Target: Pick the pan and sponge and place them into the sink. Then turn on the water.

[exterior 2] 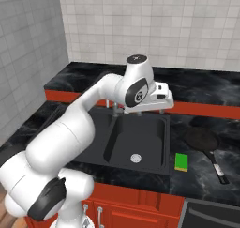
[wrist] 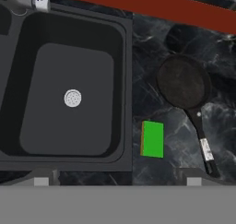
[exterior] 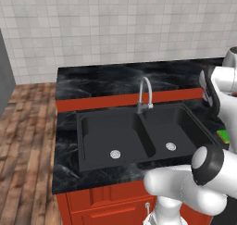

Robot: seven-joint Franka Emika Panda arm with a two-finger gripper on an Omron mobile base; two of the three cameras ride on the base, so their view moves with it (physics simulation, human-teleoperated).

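End effector (wrist: 117,181) hung high over the sink (wrist: 124,80), above the rim btwn right basin and the surface (wrist: 147,103). Fingers spread wide apart, nothing btwn them; the fingertips (wrist: 41,178) showed at the bottom of the hand view, well apart from each other.

Pan (wrist: 183,84) lay flat on the dark marbled surface, below and to the right of the end effector, handle running away from the red back strip toward the surface's front edge, pale band partway along it, black tip at the end. Sponge (wrist: 152,138) sat green face up btwn pan and sink rim, just beside the rim, not touching the pan.

Both basins held only their silver drains (exterior: 115,153). Faucet (exterior: 145,95) stood behind the divider btwn the basins, no water running.

In the right base view the end effector (exterior 2: 161,110) was level w/ the faucet, over the right basin.
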